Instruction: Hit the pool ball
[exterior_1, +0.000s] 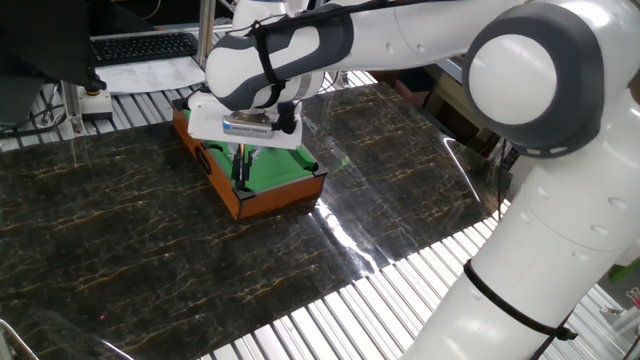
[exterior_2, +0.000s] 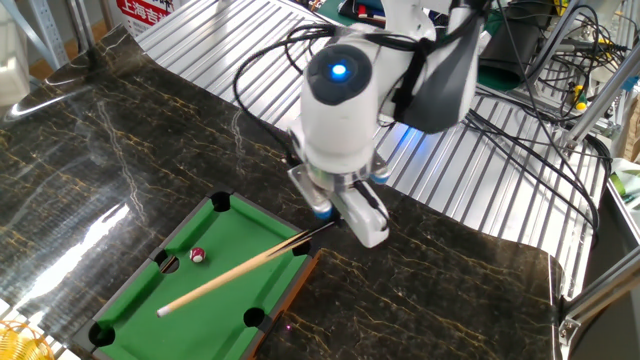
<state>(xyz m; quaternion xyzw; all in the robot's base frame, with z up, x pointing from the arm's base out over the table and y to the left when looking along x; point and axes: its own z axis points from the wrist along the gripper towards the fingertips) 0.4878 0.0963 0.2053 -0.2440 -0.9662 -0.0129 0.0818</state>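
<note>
The miniature pool table (exterior_2: 215, 312) has green felt, a wooden rim and dark pockets; it sits on the dark marble top. It also shows in one fixed view (exterior_1: 272, 198). The tiny red pool ball (exterior_2: 198, 255) lies on the felt beside a side pocket at the left rail. The long tan cue stick (exterior_2: 235, 272) lies slanted across the felt, its light end in front and a little to the left of the ball and apart from it. My gripper (exterior_2: 326, 222) is shut on the cue's dark end, over the table's right corner. In one fixed view my gripper (exterior_1: 240, 166) hides the ball.
A keyboard (exterior_1: 142, 45) and papers (exterior_1: 150, 72) lie behind the pool table. Ribbed metal decking (exterior_2: 470, 170) borders the marble top. Cables (exterior_2: 540, 170) trail behind my arm, and a yellow object (exterior_2: 20, 342) sits at the front left corner.
</note>
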